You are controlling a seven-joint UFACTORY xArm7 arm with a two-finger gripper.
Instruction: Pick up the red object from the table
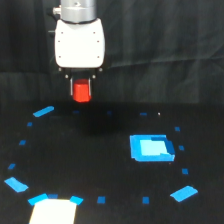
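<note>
The red block [81, 91] sits between the two dark fingers of the gripper [81, 95], which are closed against its sides; it hangs clear of the table [100, 160], directly beneath the white gripper head [79, 42]. The arm enters from the top edge, toward the exterior view's left. On the black table lie a bright blue square [150, 148] (toward the exterior view's right, well apart from the block), small blue tape marks [43, 111] scattered in a rough ring, and a whitish patch [52, 212] at the bottom edge.
</note>
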